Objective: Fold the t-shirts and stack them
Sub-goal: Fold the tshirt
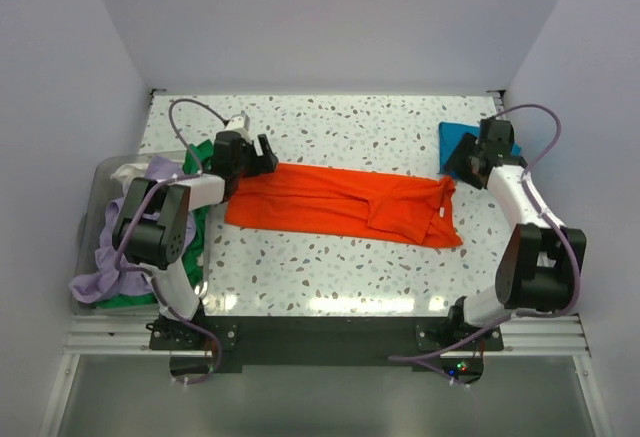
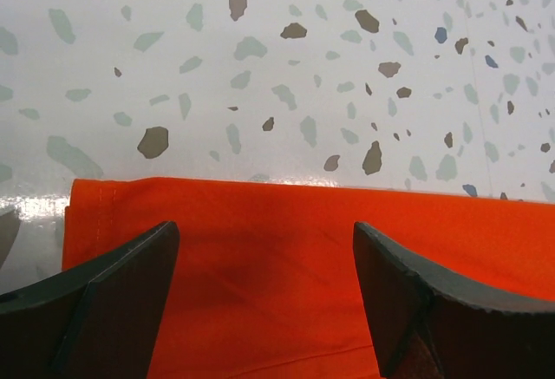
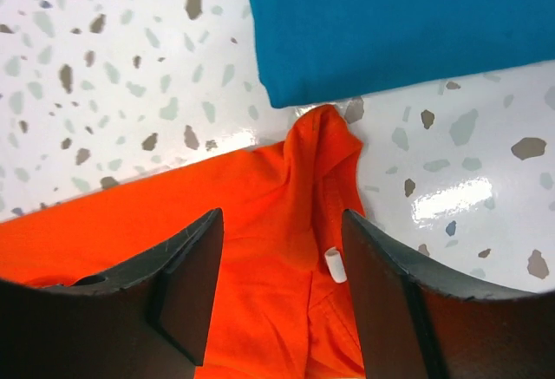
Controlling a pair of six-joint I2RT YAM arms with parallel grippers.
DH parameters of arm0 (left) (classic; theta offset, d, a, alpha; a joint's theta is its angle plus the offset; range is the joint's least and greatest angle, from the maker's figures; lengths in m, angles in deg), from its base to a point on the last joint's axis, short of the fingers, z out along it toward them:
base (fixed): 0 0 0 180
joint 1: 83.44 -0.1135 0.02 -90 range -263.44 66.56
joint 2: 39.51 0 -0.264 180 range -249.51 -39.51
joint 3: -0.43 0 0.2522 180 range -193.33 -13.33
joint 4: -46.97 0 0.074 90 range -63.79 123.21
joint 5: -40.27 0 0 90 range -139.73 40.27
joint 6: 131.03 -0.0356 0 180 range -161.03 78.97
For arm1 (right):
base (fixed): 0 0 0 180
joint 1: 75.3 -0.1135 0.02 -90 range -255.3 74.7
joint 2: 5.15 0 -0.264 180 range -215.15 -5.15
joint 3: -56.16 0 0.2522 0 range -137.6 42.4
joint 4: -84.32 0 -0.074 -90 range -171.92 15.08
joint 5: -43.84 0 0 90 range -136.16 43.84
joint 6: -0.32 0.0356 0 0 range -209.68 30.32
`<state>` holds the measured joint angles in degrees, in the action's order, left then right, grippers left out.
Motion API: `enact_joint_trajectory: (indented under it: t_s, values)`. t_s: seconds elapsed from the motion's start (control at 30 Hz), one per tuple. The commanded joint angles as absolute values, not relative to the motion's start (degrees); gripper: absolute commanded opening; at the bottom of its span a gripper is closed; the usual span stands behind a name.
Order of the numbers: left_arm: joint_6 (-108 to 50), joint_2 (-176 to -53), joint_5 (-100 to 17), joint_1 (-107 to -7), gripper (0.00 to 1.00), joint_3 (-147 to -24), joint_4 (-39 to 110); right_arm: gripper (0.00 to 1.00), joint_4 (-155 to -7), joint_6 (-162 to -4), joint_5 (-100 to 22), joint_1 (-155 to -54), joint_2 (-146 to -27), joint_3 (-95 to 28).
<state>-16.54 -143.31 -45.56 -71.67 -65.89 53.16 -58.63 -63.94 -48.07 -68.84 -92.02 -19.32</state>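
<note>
Above the orange tee (image 1: 330, 202), left claw (image 2: 264, 240) and right claw (image 3: 279, 223) gape empty (white tag (image 3: 335, 264) unreadable).

Items under my remote control, as they stand:

- Left arm (image 1: 160, 232): base at the near-left edge, elbow folded back, forearm reaching forward and toward the right.
- Left gripper (image 2: 264, 249): slanted toward the right, jaws wide apart, nothing between them.
- Right arm (image 1: 540, 257): base at the near-right edge, elbow raised, forearm angled forward and inward.
- Right gripper (image 3: 282, 223): pointed down, jaws parted, and I see nothing pinched between them.
</note>
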Motion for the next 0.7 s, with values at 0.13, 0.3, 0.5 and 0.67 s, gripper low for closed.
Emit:
enact_joint_trajectory:
  t_s: [0.13,0.3,0.5,0.67]
  values:
    - [-16.69,-135.05,-47.36,-69.99,0.86,-61.95,56.06,0.61,-62.14,-66.21,-38.78,-71.25,-84.60,-14.74]
    - [-13.97,-136.09,-39.64,-69.28,0.92,-56.15,65.89,0.62,-62.67,-66.56,-38.51,-81.08,-89.69,-16.92]
    - [-12.20,-139.60,-37.42,-69.28,0.92,-53.50,69.69,0.62,-64.78,-65.33,-38.69,-84.87,-99.80,-19.04]
    - [-12.82,-141.02,-40.75,-69.28,0.92,-53.33,66.45,0.62,-65.13,-65.33,-40.18,-85.67,-108.66,-21.50]
